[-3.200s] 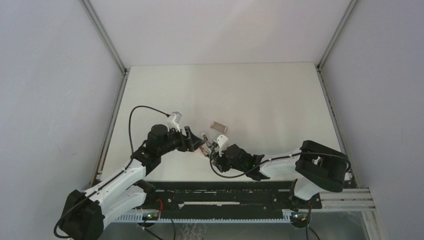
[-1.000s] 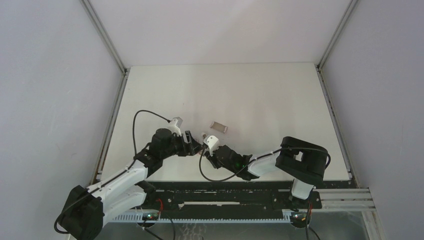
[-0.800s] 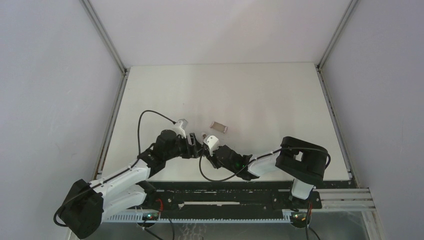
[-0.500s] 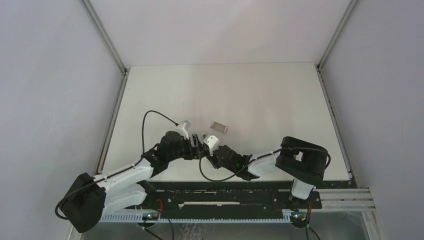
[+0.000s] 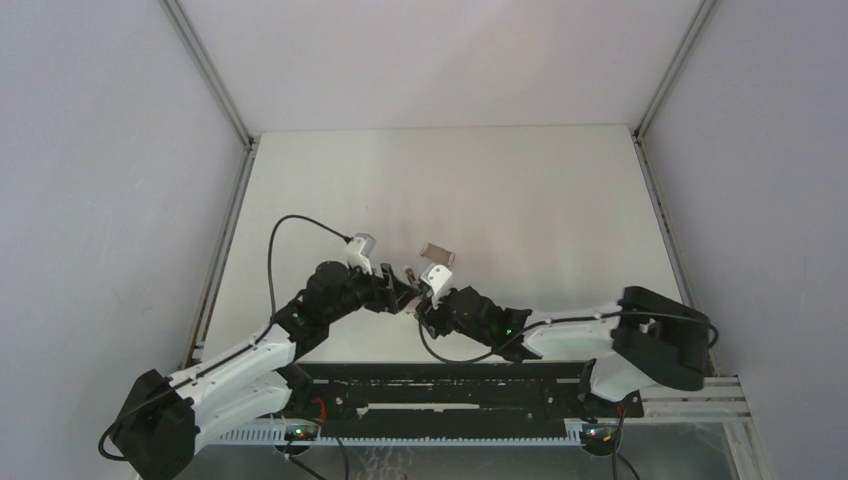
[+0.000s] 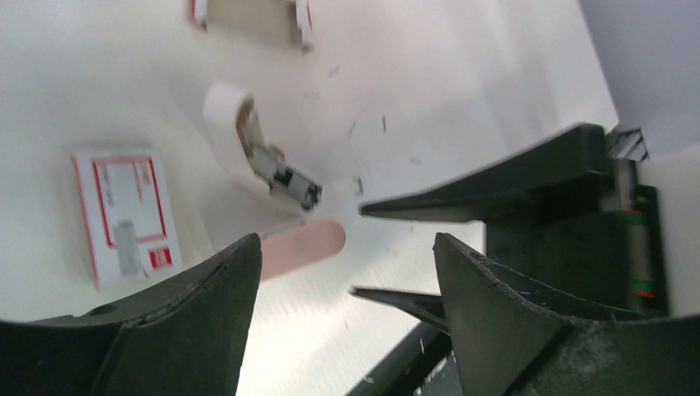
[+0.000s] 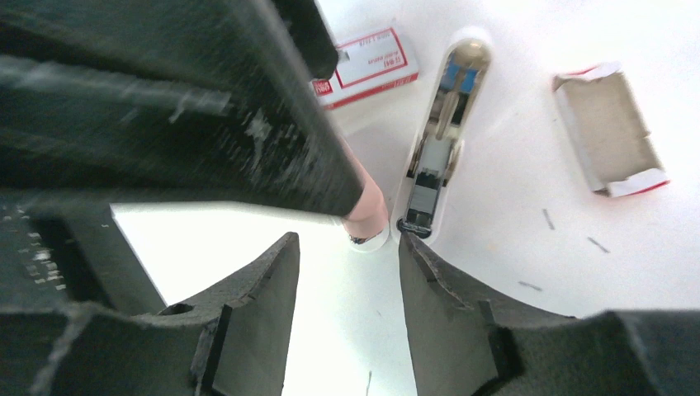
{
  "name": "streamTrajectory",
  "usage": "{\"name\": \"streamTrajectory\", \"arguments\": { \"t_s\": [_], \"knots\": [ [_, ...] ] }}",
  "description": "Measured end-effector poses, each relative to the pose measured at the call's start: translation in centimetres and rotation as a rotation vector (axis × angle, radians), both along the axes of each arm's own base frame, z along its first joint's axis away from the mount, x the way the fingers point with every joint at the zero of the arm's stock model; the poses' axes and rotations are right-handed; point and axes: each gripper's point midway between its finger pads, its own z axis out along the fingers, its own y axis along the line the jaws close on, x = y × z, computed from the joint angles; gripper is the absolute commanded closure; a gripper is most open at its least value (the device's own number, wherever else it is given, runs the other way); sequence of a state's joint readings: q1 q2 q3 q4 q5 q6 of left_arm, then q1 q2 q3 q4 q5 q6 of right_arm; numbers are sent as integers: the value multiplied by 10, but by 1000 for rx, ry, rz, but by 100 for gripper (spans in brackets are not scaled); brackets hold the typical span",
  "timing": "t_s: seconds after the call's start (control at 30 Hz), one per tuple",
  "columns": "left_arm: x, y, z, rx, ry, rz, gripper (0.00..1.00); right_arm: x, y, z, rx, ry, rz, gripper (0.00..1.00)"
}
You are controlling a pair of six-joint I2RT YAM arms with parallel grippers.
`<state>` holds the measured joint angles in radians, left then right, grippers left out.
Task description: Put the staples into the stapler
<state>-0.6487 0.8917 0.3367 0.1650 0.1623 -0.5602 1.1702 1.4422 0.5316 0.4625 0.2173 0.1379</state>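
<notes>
Left pincer [image 6: 347,247] and right pincer [image 7: 347,247], both open and empty, crowd over the hinged-open stapler [image 7: 442,140] lying on the worktop [image 5: 520,200] beside the staple box [image 7: 367,66], so close together that they could collide or knock the stapler askew.

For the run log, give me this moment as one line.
left gripper: open, empty | right gripper: open, empty | white-and-pink plastic stapler: lying open on table | red-and-white cardboard staple box: beside stapler

my little robot lab cell, plain white table [image 5: 520,190], grey panel walls [image 5: 100,200], metal corner posts [image 5: 205,70], black mounting rail [image 5: 400,378] up front
</notes>
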Motion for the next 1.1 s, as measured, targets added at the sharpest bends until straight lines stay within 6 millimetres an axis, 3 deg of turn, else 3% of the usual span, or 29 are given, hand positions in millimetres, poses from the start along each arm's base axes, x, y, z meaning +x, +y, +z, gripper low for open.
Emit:
{"name": "streamTrajectory", "arguments": {
  "t_s": [0.1, 0.23, 0.43, 0.53, 0.8, 0.87, 0.97, 1.1],
  "knots": [
    [12, 2, 1, 21, -63, -33, 20, -4, -9, 29, 63, -16, 7, 45],
    [10, -9, -16, 67, -89, -160, 22, -3, -35, 52, 146, -11, -14, 42],
    [3, -20, -27, 90, -134, -298, 22, 10, -82, 61, 237, 10, -106, 42],
    [1, -22, -33, 105, -144, -333, 22, 14, -95, 63, 257, 16, -131, 42],
    [-10, -20, -66, 192, -71, -373, 30, 11, -100, 63, 264, 36, -113, 42],
    [-14, -20, -74, 221, -55, -382, 36, 11, -100, 62, 264, 42, -108, 42],
    [-21, -20, -86, 267, -26, -388, 53, 11, -101, 61, 267, 48, -107, 42],
    [-27, -23, -94, 314, -4, -370, 54, 10, -103, 59, 273, 58, -109, 43]
  ]
}}
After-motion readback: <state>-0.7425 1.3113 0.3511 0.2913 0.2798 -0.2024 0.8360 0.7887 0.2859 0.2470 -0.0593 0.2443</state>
